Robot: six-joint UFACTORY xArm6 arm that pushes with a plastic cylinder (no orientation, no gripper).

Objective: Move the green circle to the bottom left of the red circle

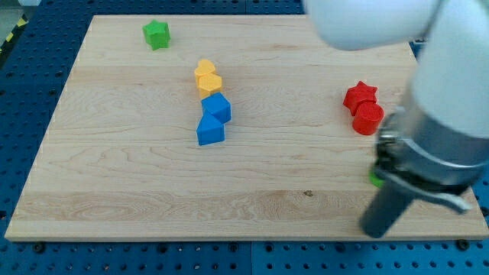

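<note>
The red circle [368, 118] lies at the view's right, touching the red star [361, 95] just above it. Below it, a small sliver of green [375, 179] shows at the left edge of the arm; it looks like the green circle, mostly hidden by the arm. My dark rod comes down from the arm's grey body, and my tip [377, 231] rests near the board's bottom right edge, below the green sliver and well below the red circle.
A green star [157, 34] sits at the top left. Two yellow blocks [206, 76] and two blue blocks [214, 118] form a column at centre-left. The arm's white and grey body [443, 114] covers the board's right edge.
</note>
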